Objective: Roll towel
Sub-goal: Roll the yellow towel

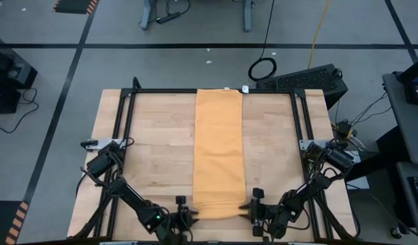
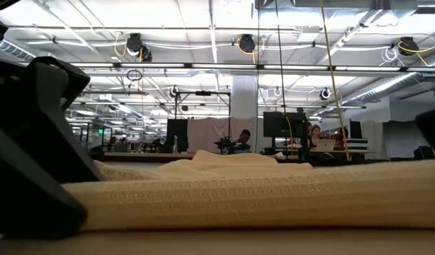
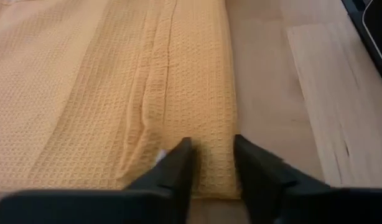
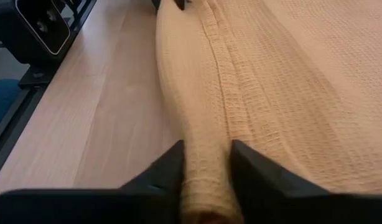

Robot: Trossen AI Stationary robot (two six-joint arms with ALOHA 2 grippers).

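Where waffle-weave towel [image 1: 218, 146] begins rolling, left end effector [image 3: 213, 163] closing, right end effector [image 4: 206, 167] closing.

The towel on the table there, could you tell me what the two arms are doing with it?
The mustard towel lies as a long strip down the wooden table. Its near end has one small fold or roll started. The left gripper and the right gripper are each closing on one end of that rolled edge.

Overhead, table-level and two close wrist cameras share the towel [image 1: 219, 153].
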